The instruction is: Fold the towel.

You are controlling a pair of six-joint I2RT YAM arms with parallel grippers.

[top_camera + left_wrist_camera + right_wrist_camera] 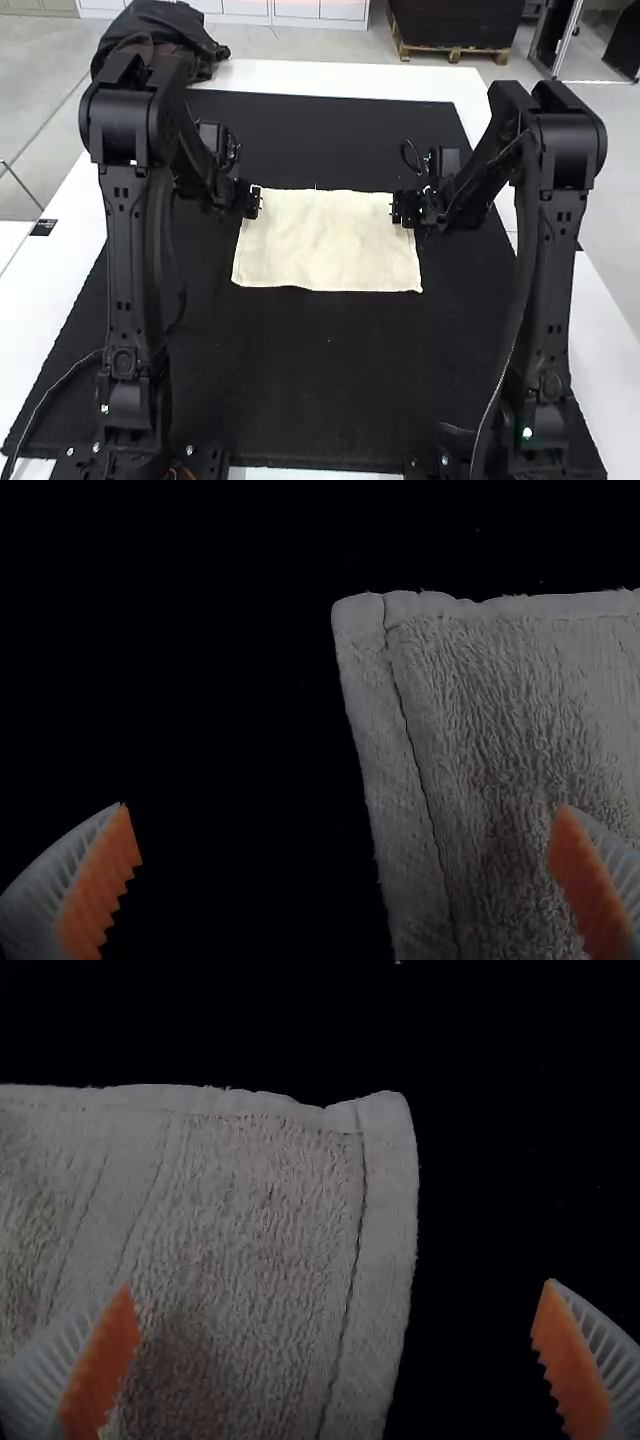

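The cream towel [328,240], a flat rectangle of nubbly looped pile with stitched hems, lies on the black mat [300,380]. The left gripper [254,202] and right gripper [399,208] have ribbed white fingers [38,900] set wide, toothed orange pads [573,1360] facing, a towel edge between each pair.

- High view: distant, above and behind both grippers, facing forward and down.
- Left wrist view: close, looking down past left gripper [256,202].
- Right wrist view: likewise, past right gripper [396,208].
- Shared by high and each wrist view: towel [325,245] edges near that gripper.
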